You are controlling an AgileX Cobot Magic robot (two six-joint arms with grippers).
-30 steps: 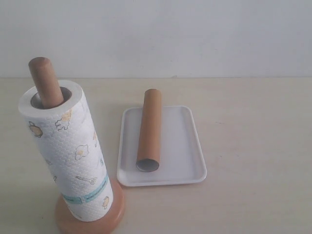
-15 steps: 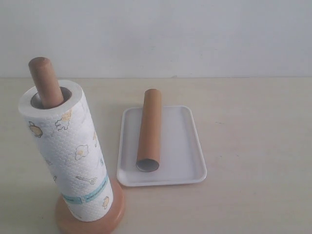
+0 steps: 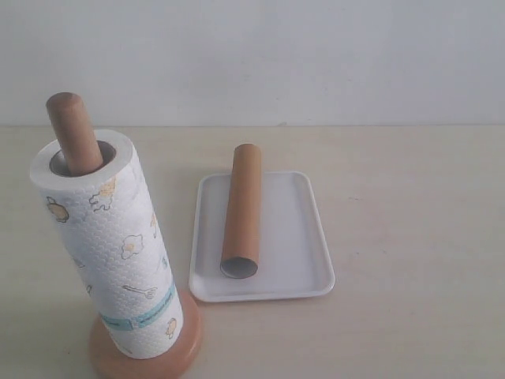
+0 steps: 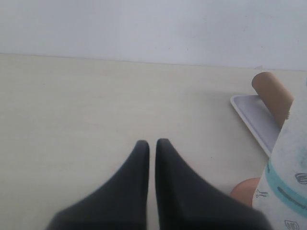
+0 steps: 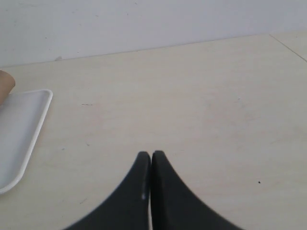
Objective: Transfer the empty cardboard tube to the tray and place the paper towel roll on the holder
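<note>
While paper towel roll (image 3: 110, 245) stands threaded on holder (image 3: 69, 126) (pole top protruding above core), empty cardboard tube (image 3: 241, 212) lies lengthwise in tray (image 3: 304, 237), far end reaching past rim. Left gripper (image 4: 152, 143), right gripper (image 5: 151, 155): jaws pressed together, holding nothing, over table (image 5: 192, 96).

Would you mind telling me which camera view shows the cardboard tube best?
The exterior view: the whole tube shows, lying on the tray, open end toward the camera. The left wrist view catches only one end, partly hidden by the roll; the right wrist view only a sliver.
</note>
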